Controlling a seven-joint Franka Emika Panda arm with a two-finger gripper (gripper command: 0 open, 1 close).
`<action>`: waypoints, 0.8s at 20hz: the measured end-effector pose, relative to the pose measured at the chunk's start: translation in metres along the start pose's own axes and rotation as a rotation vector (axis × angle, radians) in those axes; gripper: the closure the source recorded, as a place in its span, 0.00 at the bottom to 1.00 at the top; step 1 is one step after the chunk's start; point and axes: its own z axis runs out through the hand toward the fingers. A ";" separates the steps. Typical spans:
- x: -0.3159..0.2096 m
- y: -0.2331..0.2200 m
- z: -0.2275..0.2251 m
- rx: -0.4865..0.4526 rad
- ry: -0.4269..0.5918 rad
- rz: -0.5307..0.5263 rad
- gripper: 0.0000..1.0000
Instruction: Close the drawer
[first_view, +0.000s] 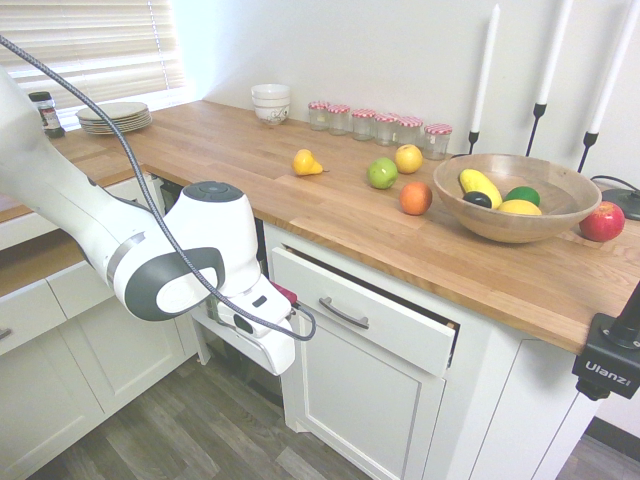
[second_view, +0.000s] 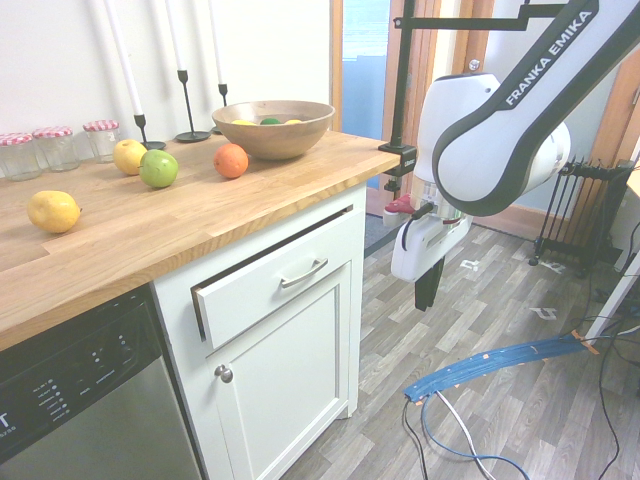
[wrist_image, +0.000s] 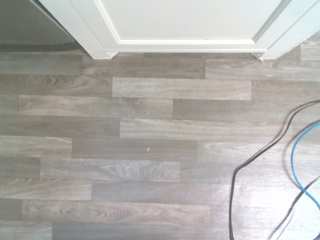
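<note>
The drawer under the wooden countertop has a white panel front and a curved silver bar handle. It stands pulled out a little, with a dark gap along its top. In the second exterior view the drawer and its handle show the same gap. My gripper hangs in front of the cabinet, to the side of the drawer and apart from it. It points down at the floor, with its dark fingers together and nothing between them. The wrist view shows floorboards, the foot of the white cabinet door, and black and blue cables on the floor.
On the countertop lie loose fruit, a wooden bowl of fruit, jars, candlesticks, plates and stacked bowls. A cabinet door sits below the drawer, with a dishwasher beside it. A radiator stands behind the arm.
</note>
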 end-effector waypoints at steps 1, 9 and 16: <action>0.000 -0.001 -0.003 0.003 0.005 0.000 0.00; -0.003 0.001 -0.007 0.002 0.009 0.001 0.00; -0.010 -0.007 -0.007 0.006 0.005 0.003 0.00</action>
